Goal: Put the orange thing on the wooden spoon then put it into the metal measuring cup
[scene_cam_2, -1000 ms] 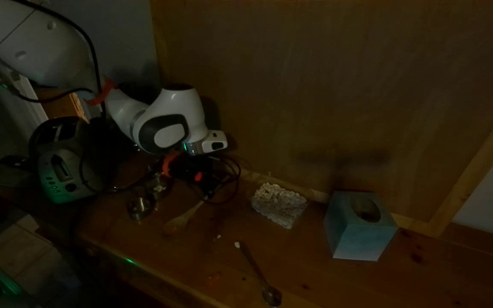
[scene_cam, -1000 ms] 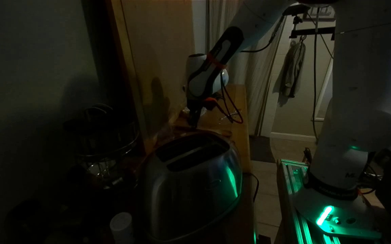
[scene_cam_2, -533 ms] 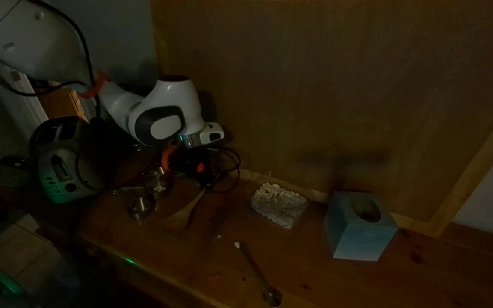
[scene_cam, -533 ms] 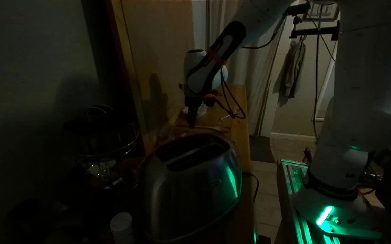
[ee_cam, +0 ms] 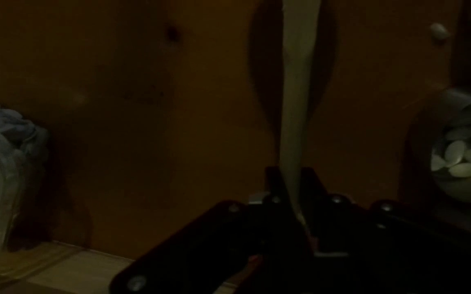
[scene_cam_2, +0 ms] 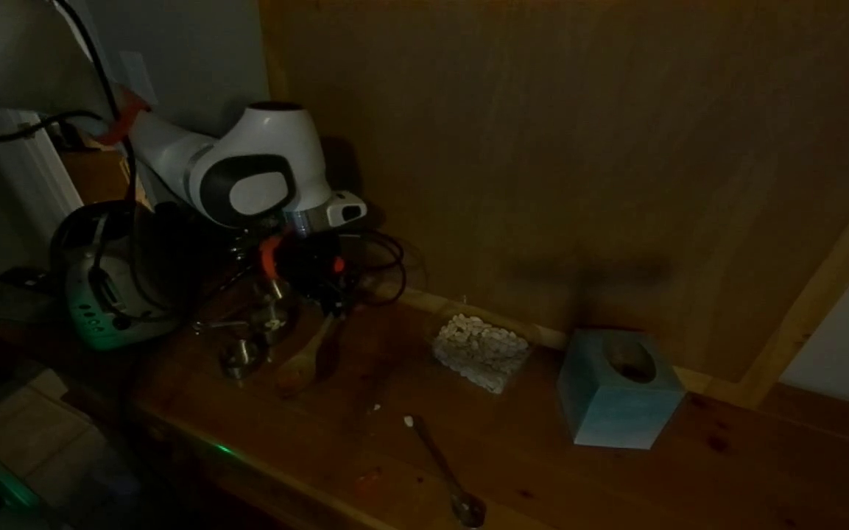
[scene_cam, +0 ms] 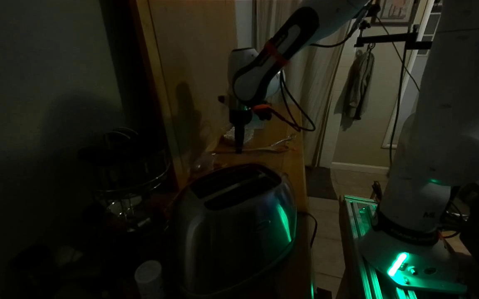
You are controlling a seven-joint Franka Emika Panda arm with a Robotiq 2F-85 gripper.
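My gripper is shut on the handle of the wooden spoon. In both exterior views the gripper holds the spoon by its handle end, with the bowl toward the front edge. The spoon's shadow lies apart from it, so it is off the table. The bowl has a dim orange patch; it is too dark to tell its shape. A metal measuring cup stands left of the bowl. Another metal cup behind it holds several white seeds and shows in the wrist view.
A clear container of white seeds stands by the wooden panel. A blue tissue box is farther right. A metal spoon and a faint reddish patch lie near the front. A toaster stands at the other end.
The arm has risen and moved toward the toaster side. The wooden spoon has risen with the gripper, and its shadow has parted from it. The cups have not moved.
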